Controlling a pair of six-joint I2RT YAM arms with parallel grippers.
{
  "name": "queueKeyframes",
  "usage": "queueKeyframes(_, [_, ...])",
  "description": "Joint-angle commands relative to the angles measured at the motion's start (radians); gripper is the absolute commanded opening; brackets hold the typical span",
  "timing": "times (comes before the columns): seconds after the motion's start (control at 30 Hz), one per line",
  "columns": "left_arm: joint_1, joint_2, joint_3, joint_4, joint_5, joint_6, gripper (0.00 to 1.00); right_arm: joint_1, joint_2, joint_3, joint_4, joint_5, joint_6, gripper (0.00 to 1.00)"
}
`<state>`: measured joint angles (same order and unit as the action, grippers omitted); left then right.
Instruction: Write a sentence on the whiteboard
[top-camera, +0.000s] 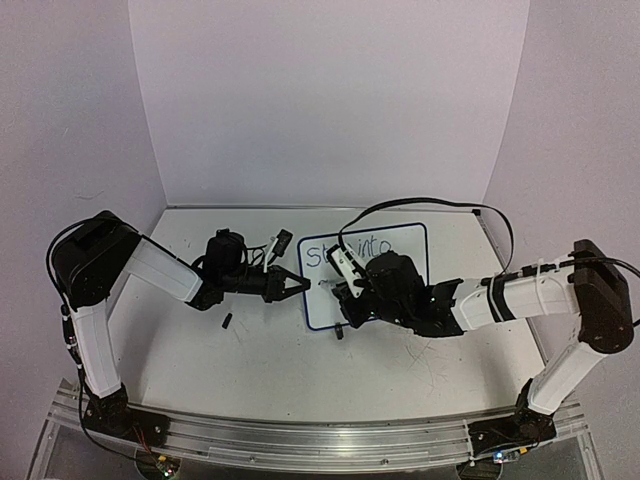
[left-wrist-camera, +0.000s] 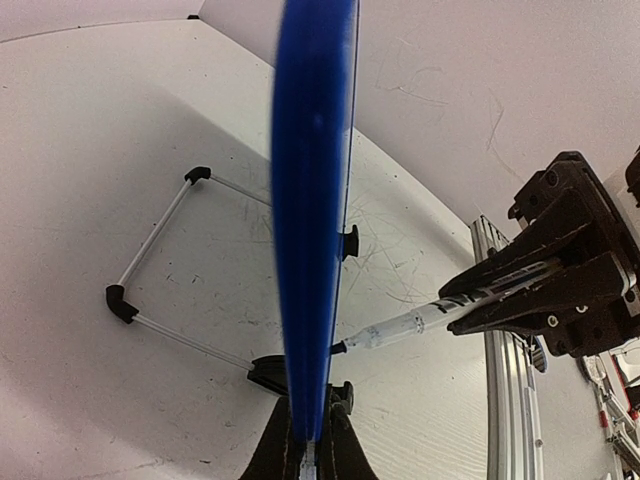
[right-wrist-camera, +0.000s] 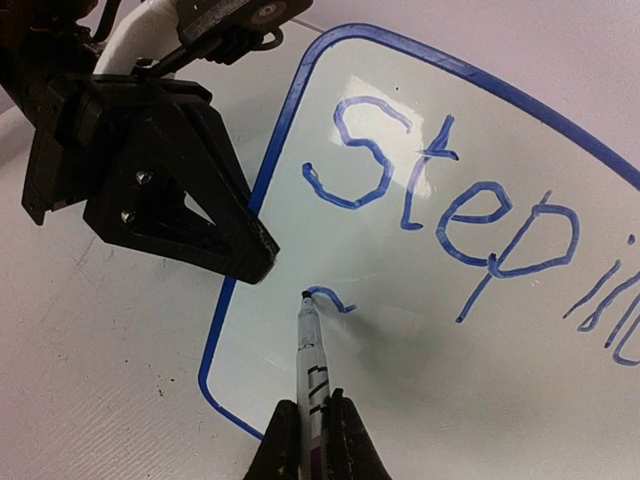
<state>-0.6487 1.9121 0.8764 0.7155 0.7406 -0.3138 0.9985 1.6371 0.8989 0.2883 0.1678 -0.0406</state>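
Note:
The whiteboard (top-camera: 405, 250), white with a thin blue frame (right-wrist-camera: 240, 240), stands propped on its wire stand (left-wrist-camera: 165, 265) at mid-table. My left gripper (top-camera: 301, 284) is shut on the board's left edge (left-wrist-camera: 312, 200), its jaws pinching the blue frame (left-wrist-camera: 311, 452). My right gripper (right-wrist-camera: 315, 445) is shut on a white marker (right-wrist-camera: 311, 350) whose tip touches the board. The sentence (right-wrist-camera: 450, 215) reads "Step in" in blue, running out of the right wrist view. Below the "S" a short curved stroke (right-wrist-camera: 332, 296) starts a second line at the marker tip.
A small black cap (top-camera: 227, 321) lies on the table left of the board. The aluminium rail (top-camera: 300, 435) runs along the near edge. A black cable (top-camera: 430, 204) arcs over the board's top. White walls close the back and sides.

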Motion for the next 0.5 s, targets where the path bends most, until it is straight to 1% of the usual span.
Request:
queueKeyframes(0.0, [0.006,-0.014,-0.011,-0.024,-0.047,0.035,0.0,0.004,0.004,0.009,-0.005,0.011,0.018,0.0])
queueKeyframes(0.47, [0.006,-0.011,-0.011,-0.026,-0.051,0.035,0.0,0.004,-0.014,-0.008,-0.022,0.034,0.019,0.0])
